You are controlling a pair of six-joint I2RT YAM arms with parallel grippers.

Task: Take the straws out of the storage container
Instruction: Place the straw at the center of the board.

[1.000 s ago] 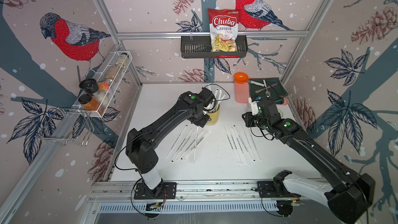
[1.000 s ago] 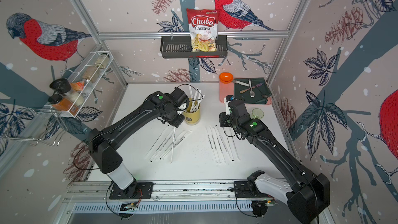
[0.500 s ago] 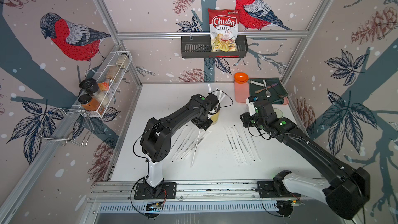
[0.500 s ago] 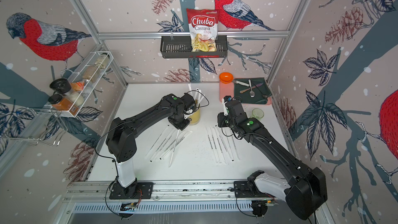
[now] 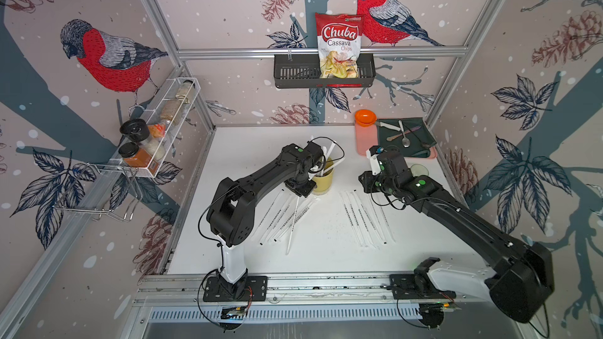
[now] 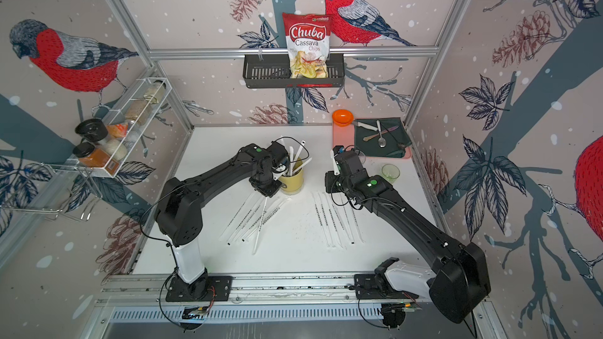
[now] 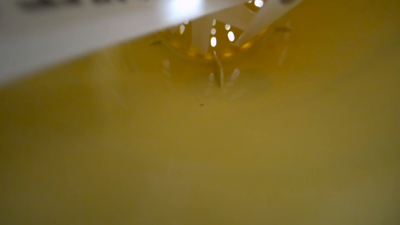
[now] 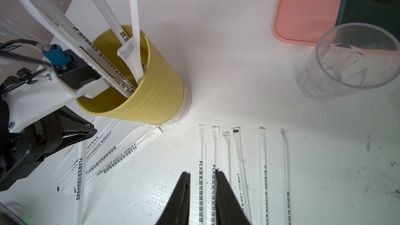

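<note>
Your right claw (image 8: 201, 172) is hovering part-open and empty, black pointed tips above thin paper-wrapped straws (image 8: 238, 159) lying on the white bench (image 8: 238, 40). Your left claw (image 5: 301, 187) is sitting beside the ribbed yellow plastic cup (image 8: 160, 91), and I cannot tell its grip; more straws are leaning inside.

1. The left arm (image 5: 257, 179) reaches forward with its elbow bent and its wrist tipped down. The left gripper (image 5: 317, 169) points downward, and its jaws are hidden.
2. The right arm (image 5: 456, 216) stretches low and forward. The right gripper (image 8: 201, 172) slants forward and down with its jaws narrowly parted.
</note>
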